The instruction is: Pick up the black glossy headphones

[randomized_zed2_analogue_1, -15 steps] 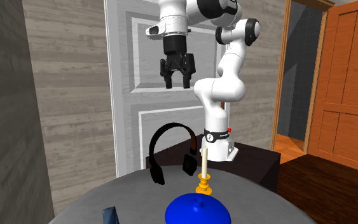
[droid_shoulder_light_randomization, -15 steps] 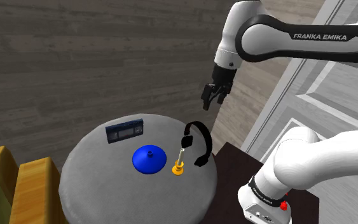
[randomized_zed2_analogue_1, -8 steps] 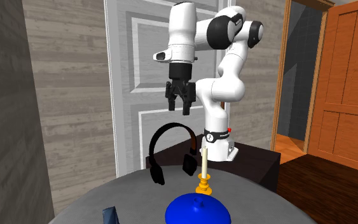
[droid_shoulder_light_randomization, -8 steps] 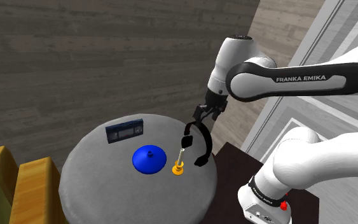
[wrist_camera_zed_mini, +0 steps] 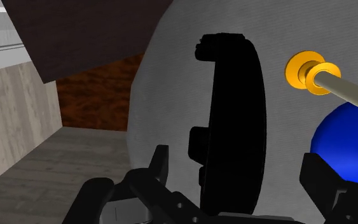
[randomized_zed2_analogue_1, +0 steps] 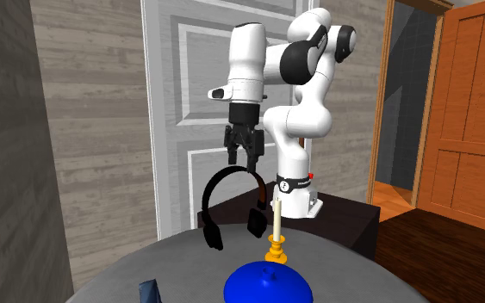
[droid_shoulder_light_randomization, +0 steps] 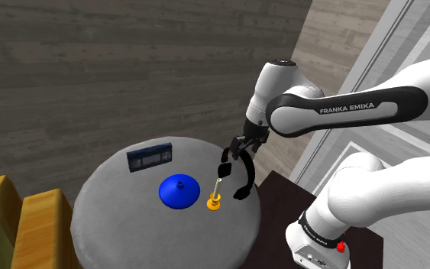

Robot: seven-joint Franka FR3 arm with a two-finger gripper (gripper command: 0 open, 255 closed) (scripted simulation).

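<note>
The black headphones (droid_shoulder_light_randomization: pixel 241 192) stand upright on their ear cups near the edge of a round grey table (droid_shoulder_light_randomization: pixel 121 222), on the shoulder view's right. My gripper (droid_shoulder_light_randomization: pixel 240 147) hangs just above the headband, open. In the second exterior view the gripper (randomized_zed2_analogue_1: pixel 242 160) sits right over the top of the headphones (randomized_zed2_analogue_1: pixel 212 234). From the wrist, the headphones (wrist_camera_zed_mini: pixel 234 127) lie between my two spread fingers (wrist_camera_zed_mini: pixel 160 165), which do not touch the band.
A candle in an orange holder (droid_shoulder_light_randomization: pixel 215 200) stands right beside the headphones, with a blue dome (droid_shoulder_light_randomization: pixel 178 190) further in. A blue flat box (droid_shoulder_light_randomization: pixel 150 159) stands at the table's back. Yellow furniture (droid_shoulder_light_randomization: pixel 37 229) is at the lower left, and a white panelled door (randomized_zed2_analogue_1: pixel 180 103) stands behind the table.
The arm has come down from well above the table toward the headphones. The gripper now sits just over the headband, still open. The headphones have not moved.
</note>
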